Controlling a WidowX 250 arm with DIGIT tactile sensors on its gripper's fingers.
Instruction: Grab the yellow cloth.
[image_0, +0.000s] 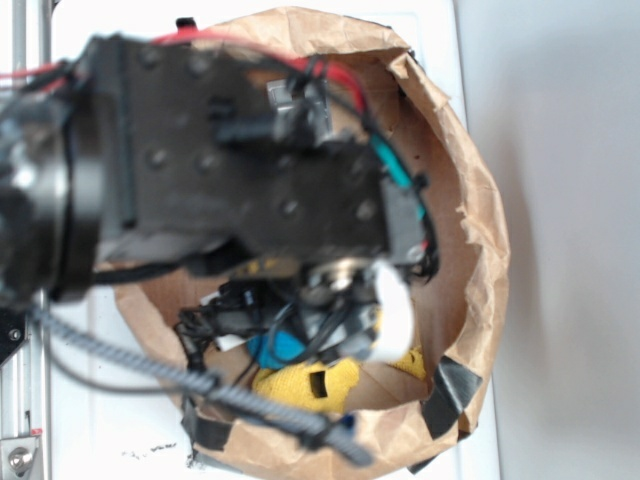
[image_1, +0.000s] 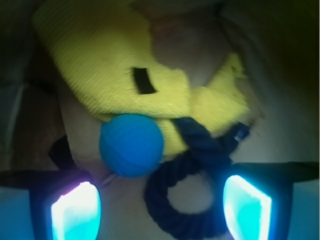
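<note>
Hand (image_1: 161, 202) open, fingers (image_1: 75, 212) glowing at left and right of the wrist view's lower edge, nothing between them but rope loop and floor of the bag. Hanging inside the rolled brown paper bag (image_0: 480, 200) on the white worktop (image_0: 100, 430).

Yellow cloth (image_1: 100, 65) lying on the bag's floor, beyond the hand in the wrist view, spread wide across the upper part, with a small dark slit (image_1: 144, 80) near its middle. Blue ball (image_1: 131, 145) resting against its near edge; navy rope loop (image_1: 192, 192) overlapping its lower right corner. In the exterior view only a patch of the cloth seen, at the bag's near side under the arm.

Likely light, limp and terry-rough: no slip, nothing to break, but sure to sag and drag once lifted. Best taken by pinching a raised fold in the open stretch left of and beyond the slit, well clear of ball and rope, so neither comes up with it.
</note>
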